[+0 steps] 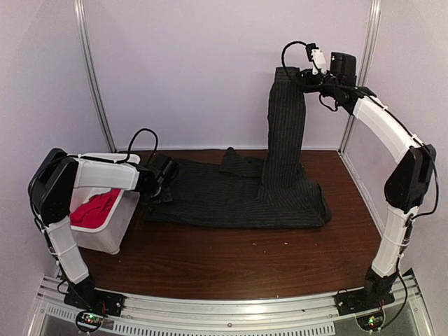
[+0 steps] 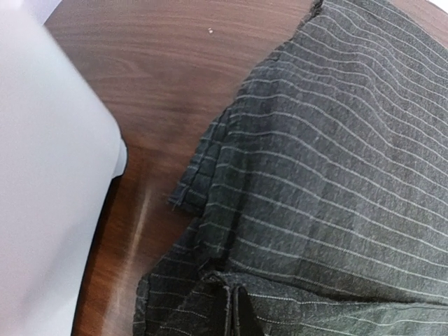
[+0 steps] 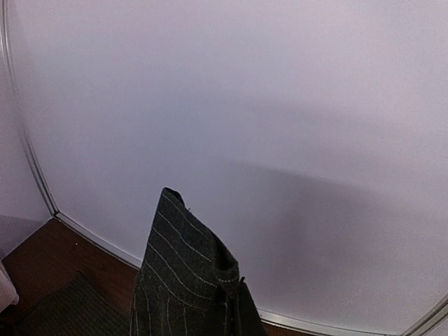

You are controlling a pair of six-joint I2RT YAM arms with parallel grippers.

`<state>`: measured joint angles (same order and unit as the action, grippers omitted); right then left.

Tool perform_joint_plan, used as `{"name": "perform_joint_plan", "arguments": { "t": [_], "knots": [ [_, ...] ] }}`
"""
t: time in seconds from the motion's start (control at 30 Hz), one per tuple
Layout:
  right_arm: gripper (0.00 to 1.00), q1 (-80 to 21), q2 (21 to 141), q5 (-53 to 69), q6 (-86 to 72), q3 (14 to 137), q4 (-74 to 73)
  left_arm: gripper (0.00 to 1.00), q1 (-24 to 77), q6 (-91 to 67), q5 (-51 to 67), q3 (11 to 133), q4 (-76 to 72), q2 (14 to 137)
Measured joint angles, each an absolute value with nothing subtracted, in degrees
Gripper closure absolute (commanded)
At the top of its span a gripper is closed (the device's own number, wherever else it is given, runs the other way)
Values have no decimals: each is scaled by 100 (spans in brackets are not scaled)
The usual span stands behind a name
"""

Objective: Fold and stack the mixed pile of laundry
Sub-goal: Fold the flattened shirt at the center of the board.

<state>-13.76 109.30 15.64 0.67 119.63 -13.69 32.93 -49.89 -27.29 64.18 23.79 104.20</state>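
Step in hand: folding the striped shirt (image 1: pixel 238 199). Right hand (image 1: pixel 294 72) is clenched on one end of it, raised high near the back wall. A long strip hangs from it down to the desk (image 1: pixel 231 262); the rest lies flat across the middle. Left hand (image 1: pixel 157 183) is clenched on the shirt's left edge, low, just beside the bin (image 1: pixel 112 234). Red T-shirt (image 1: pixel 94 208) sits in the bin, not yet folded. Next, by my reading: carry the raised end over the flat part and lay it smooth, with the left hand anchoring.
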Motion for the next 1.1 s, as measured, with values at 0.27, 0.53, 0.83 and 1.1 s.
{"name": "perform_joint_plan", "arguments": {
  "t": [0.27, 0.53, 0.83, 1.1],
  "knots": [
    [100, -1376, 10930, 1518, 71, 11657, -1347, 100, 3293, -4757, -2735, 6781, 2270, 10849],
    [100, -1367, 10735, 1343, 119, 11474, -1302, 100, 3291, -4722, -2770, 6816, 2263, 11150],
    [100, -1319, 10672, 1354, -86, 11480, -1076, 68, 3168, -4519, -2797, 6849, 2394, 11155],
    [83, -1323, 10916, 1503, -497, 11472, -1057, 25, 3159, -3634, -2486, 6871, 2298, 10359]
  ]
}}
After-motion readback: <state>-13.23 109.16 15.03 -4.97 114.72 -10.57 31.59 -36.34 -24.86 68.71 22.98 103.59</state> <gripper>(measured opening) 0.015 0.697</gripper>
